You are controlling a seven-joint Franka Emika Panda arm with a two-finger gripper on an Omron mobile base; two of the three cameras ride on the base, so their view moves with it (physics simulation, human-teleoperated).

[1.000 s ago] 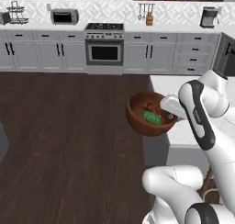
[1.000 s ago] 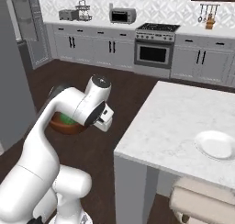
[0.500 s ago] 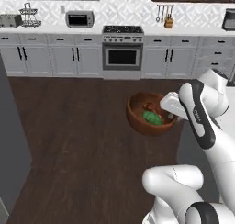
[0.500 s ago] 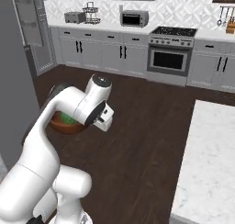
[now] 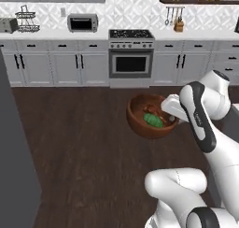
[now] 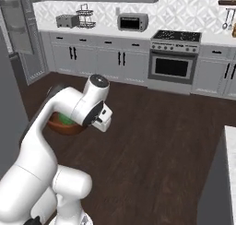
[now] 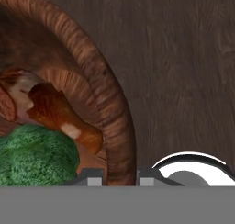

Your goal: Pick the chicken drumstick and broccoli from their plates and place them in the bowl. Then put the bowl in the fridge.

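Observation:
My gripper (image 7: 120,182) is shut on the rim of the reddish-brown bowl (image 7: 110,103), one finger inside the wall and one outside. It carries the bowl (image 5: 140,124) in the air above the dark wood floor. Inside lie the chicken drumstick (image 7: 55,113) and the green broccoli (image 7: 36,156), touching each other. From the left base view the broccoli (image 5: 152,120) shows beside the gripper (image 5: 169,111). In the right base view the bowl (image 6: 62,126) peeks out behind my arm. The fridge's open door (image 6: 20,30) with its racks stands at the far left. The plates are out of view.
Grey cabinets, an oven (image 5: 130,63), a microwave (image 5: 82,22) and a toaster (image 5: 8,24) line the back wall. A tall dark grey panel (image 5: 14,166) rises close on the left. The island's corner (image 6: 229,141) shows at the right edge. Open floor lies between.
The whole picture has shifted: the base has turned left, so the island has slid out to the right and the grey panel has come in. The bowl stays in my shut gripper.

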